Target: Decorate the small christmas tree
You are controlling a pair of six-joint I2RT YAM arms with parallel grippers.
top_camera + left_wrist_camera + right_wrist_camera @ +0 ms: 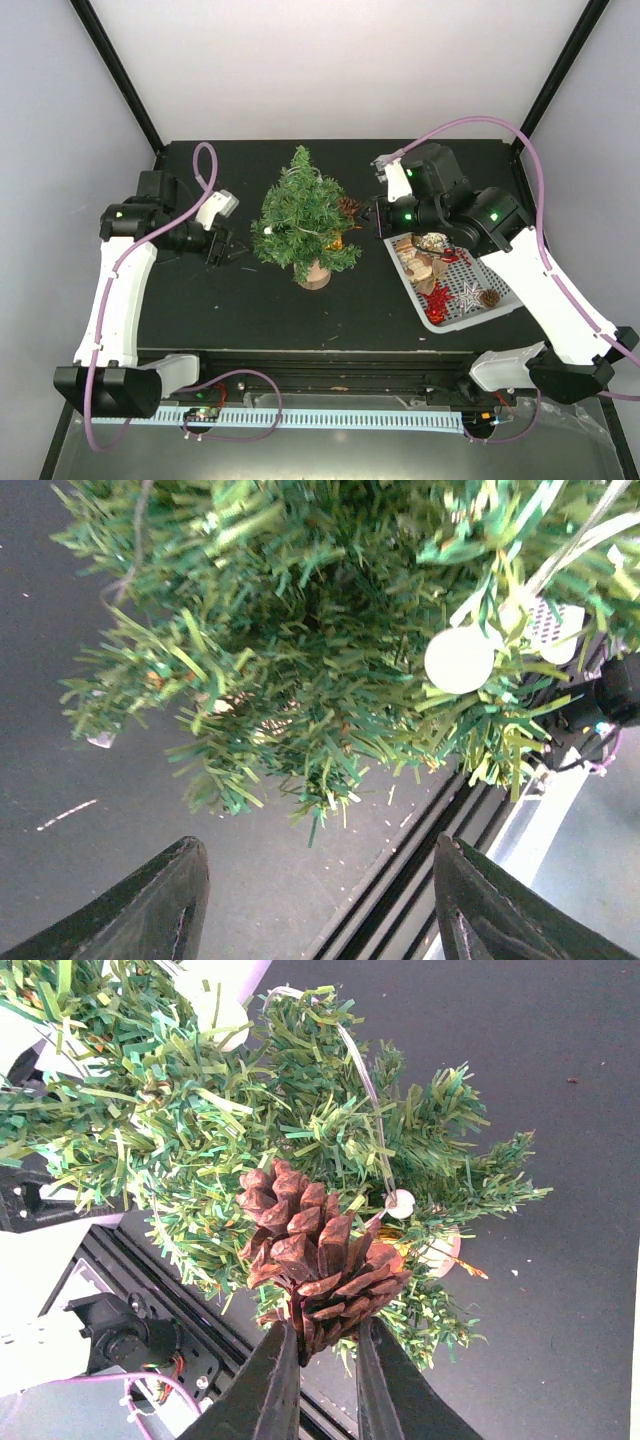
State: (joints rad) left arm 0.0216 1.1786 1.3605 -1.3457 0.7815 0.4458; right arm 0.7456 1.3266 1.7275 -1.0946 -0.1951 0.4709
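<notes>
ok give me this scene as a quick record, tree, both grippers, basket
tree: upright on its wood stump, mid-table
right gripper: shut on a pine cone, held against the tree's branches
left gripper: open, empty, facing the tree's other side
basket: on the right arm's side of the tree, ornaments inside

small christmas tree (300, 215) mid-table; basket (475, 314) to its right; pine cone (315, 1250) against tree's right side
</notes>
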